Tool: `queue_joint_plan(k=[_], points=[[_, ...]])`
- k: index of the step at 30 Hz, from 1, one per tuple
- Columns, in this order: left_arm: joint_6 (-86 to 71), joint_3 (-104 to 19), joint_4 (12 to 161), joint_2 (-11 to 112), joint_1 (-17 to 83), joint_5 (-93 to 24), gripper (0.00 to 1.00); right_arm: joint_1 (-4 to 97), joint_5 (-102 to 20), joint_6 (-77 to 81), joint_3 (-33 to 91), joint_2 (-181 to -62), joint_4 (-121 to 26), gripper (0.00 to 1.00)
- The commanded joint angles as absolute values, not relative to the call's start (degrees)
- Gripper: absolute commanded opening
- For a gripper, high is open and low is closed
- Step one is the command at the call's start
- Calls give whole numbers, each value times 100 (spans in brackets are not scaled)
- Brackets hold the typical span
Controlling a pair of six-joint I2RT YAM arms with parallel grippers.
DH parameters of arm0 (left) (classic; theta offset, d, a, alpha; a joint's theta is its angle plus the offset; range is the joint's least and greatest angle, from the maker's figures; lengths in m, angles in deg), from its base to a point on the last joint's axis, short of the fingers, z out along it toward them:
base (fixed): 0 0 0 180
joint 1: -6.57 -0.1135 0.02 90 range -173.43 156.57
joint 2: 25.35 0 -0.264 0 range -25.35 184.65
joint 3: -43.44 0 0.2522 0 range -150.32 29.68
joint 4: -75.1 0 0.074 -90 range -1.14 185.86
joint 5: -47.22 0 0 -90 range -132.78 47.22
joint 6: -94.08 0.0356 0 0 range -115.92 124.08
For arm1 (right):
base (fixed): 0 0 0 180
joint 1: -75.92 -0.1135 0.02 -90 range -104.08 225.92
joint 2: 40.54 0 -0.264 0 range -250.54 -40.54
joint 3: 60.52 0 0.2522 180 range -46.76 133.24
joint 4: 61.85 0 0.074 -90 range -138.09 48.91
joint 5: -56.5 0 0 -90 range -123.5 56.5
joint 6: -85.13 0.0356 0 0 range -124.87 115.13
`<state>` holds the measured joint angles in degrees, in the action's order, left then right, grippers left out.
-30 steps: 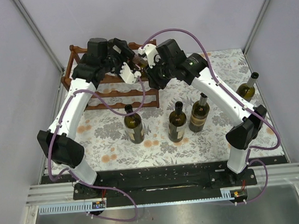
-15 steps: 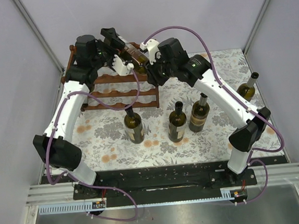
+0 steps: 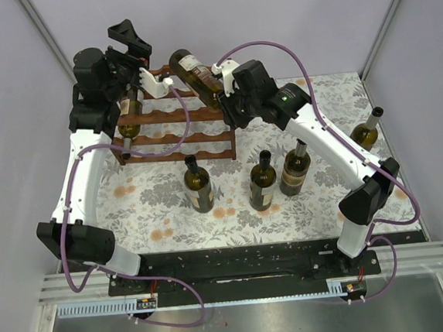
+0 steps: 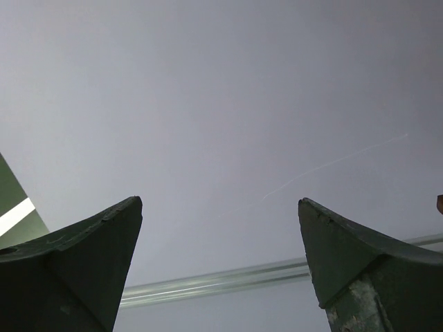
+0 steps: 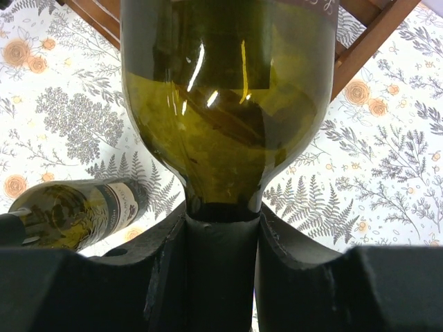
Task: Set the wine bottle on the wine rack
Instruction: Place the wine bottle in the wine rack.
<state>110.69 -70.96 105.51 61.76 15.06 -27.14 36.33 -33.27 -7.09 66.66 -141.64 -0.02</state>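
My right gripper [image 3: 218,83] is shut on the neck of a green wine bottle [image 3: 190,66]. It holds the bottle tilted in the air over the back right of the reddish-brown wine rack [image 3: 178,128]. In the right wrist view the bottle [image 5: 225,104] fills the top, its neck clamped between my fingers [image 5: 156,277], with rack rails [image 5: 367,41] behind it. My left gripper [image 3: 131,40] is open and empty, raised high over the rack's left end. In the left wrist view the left gripper [image 4: 220,207] faces the bare wall.
One bottle [image 3: 128,116] lies on the rack's left side. Three bottles [image 3: 198,185] [image 3: 262,182] [image 3: 295,169] stand on the flowered cloth in front of the rack. Another bottle [image 3: 367,130] stands at the right edge. Enclosure walls are close behind the rack.
My left gripper has let go near the bottle and swung up and left, away from it. The right gripper keeps the bottle by the neck, its base now raised further left.
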Motion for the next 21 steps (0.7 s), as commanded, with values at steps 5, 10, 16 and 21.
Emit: queue_joint_plan(k=[5, 10, 16, 21], points=[[10964, -6823, 9967, 5842, 1378, -2731, 99, 3628, -2753, -330, 6767, -13986, -1276, 0], [10964, -6665, 9950, 5710, 1378, -2863, 99, 3628, -2463, 13, 6767, -14109, -1355, 0], [10938, -6516, 10020, 5595, 1351, -3021, 99, 3619, -2524, 750, 6688, -14118, -1478, 0], [10894, -6428, 10046, 5543, 1299, -3153, 99, 3619, -2963, 1567, 6697, -14188, -1469, 0]])
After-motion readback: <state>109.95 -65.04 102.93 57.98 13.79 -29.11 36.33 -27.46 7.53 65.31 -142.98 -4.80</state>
